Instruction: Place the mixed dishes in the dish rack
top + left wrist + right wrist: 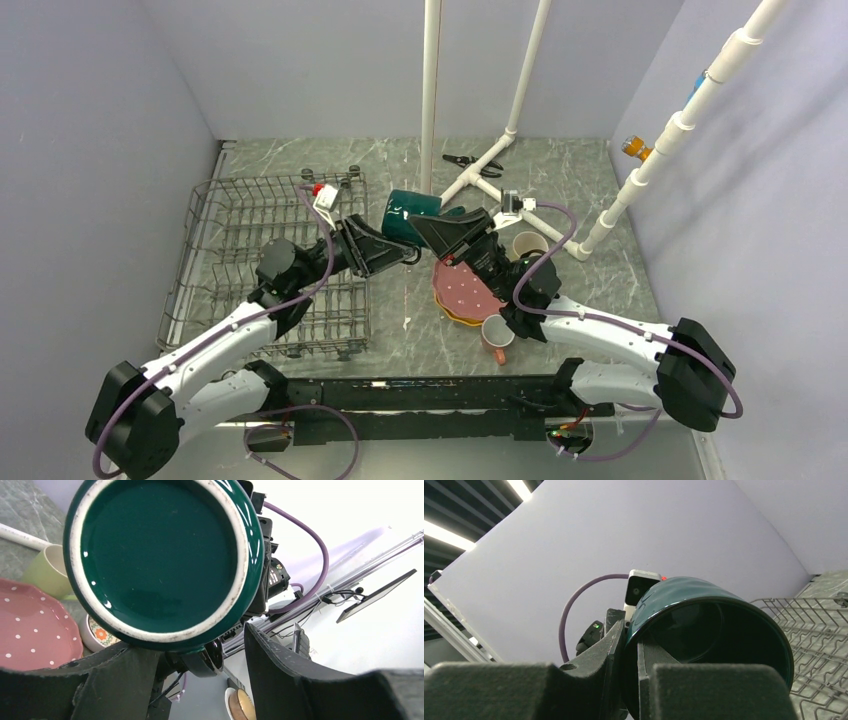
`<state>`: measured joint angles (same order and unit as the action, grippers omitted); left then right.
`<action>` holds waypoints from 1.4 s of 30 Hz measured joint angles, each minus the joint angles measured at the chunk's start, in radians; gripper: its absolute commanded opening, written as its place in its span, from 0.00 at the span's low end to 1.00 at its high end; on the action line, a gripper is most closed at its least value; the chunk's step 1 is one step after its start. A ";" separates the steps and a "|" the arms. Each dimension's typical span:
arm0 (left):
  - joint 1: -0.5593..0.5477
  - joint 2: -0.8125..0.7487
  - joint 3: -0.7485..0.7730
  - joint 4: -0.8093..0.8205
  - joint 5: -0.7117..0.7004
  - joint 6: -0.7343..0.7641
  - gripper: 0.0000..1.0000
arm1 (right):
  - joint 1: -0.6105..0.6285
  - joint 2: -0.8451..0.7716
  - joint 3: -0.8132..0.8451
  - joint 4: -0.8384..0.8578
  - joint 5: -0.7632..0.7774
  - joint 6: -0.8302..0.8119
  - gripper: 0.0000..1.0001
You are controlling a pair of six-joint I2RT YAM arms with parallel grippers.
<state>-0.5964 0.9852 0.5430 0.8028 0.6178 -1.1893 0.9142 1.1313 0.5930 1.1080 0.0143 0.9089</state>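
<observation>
Hanging on its side above the desk (400, 325), the dark green mug (408, 212) is sitting between the two arms, just right of the dish rack (200, 205) and not yet inside it. The right hand (631, 650) is pinching the mug's wall near the rim, one finger inside and one outside. The left hand (405, 255) is standing partly open just below the mug's base, its black fingers (115, 680) spread to either side. Whether they are touching the glaze cannot be told.

Judging from this, the exchange between the hands is the risky part. The mug's body is round and glossy, so a grip landing off-centre is likely to squeeze it sideways and out. If the right hand is letting go before the left has a firm hold, the mug is going to drop. It could chip on the desk or strike the pink dotted plate (465, 290), which is lying on the yellow-orange plate (458, 318) close by. If both hands are clamping while either arm is moving, the mug may twist in the thin rim pinch. The salmon mug (495, 338) and the light green mug (527, 245) are standing well within reach of a swinging right arm.
</observation>
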 measured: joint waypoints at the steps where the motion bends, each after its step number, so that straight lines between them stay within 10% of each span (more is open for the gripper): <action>1: -0.002 -0.002 0.001 -0.006 -0.005 0.005 0.61 | 0.000 0.000 0.000 0.000 -0.002 0.000 0.00; 15: -0.034 -0.045 0.069 -0.225 -0.044 0.041 0.05 | 0.000 -0.008 0.000 0.010 -0.043 -0.043 0.00; 17: -0.037 -0.055 0.069 -0.232 -0.047 0.035 0.00 | 0.002 -0.018 0.000 0.003 -0.053 -0.044 0.14; 27: -0.042 -0.138 0.055 -0.433 -0.138 0.155 0.00 | 0.010 -0.096 0.000 -0.164 -0.020 -0.037 0.97; 42: -0.042 -0.196 0.316 -1.275 -0.683 0.510 0.00 | 0.011 -0.360 -0.105 -0.571 0.067 -0.220 0.97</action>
<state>-0.6384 0.7891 0.8593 -0.4725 -0.0650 -0.6796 0.9253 0.7708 0.4877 0.5373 0.0811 0.6884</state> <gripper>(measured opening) 0.199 0.975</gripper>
